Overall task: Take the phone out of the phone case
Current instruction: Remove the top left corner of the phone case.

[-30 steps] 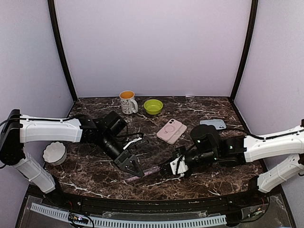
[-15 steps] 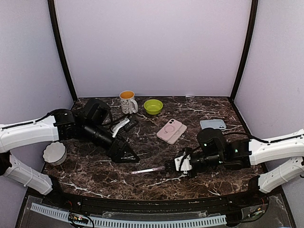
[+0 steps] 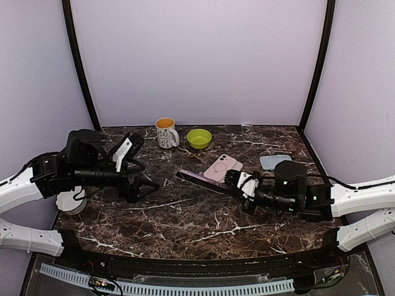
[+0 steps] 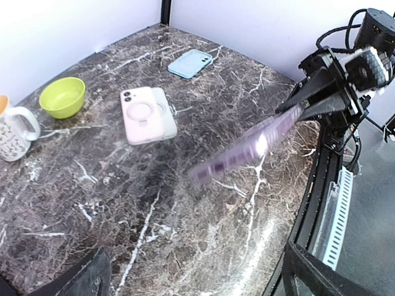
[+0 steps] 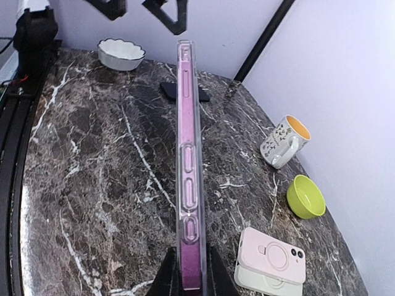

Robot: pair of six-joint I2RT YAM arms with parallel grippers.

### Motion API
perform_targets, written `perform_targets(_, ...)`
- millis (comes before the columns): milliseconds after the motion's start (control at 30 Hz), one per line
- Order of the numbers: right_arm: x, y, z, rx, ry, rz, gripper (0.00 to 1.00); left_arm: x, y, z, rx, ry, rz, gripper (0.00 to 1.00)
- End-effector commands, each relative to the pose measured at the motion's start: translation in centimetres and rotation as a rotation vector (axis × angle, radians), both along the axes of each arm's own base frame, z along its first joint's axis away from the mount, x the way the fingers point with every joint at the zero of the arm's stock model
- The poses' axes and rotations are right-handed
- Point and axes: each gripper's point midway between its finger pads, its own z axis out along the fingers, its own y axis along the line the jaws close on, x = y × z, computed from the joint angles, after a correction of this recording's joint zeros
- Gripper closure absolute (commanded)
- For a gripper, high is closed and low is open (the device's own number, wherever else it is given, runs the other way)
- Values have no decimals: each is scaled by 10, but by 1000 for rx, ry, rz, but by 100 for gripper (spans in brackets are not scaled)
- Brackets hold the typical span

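Right wrist: phone case [image 5: 187, 166]; mug [image 5: 282, 145] print illegible

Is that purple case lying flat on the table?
No, the right gripper holds the purple case by one end, up off the table.

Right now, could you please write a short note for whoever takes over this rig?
Left gripper: open, empty, above the table's left side.
Right gripper: shut on the purple phone case, held edge-up in the air.
Done: case lifted. Edge-on, I cannot tell whether the phone is inside.
A dark flat thing on the table beyond it may be the phone.
Left: check; if the phone is inside, pull it out.
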Motion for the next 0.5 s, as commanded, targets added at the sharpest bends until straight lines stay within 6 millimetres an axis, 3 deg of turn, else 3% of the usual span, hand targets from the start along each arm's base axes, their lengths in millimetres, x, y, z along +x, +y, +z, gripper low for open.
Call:
perform_targets(0,14,-2,77,305,-11,-68,100,5,9,8,5,-97,19,1)
perform_targets(233,20,2,81,298,17,-33,100,-9,15,13,3,-144,-44,1)
perform_targets(467,16,5,64,249,45,22,100,-13,21,18,5,-186,-52,3)
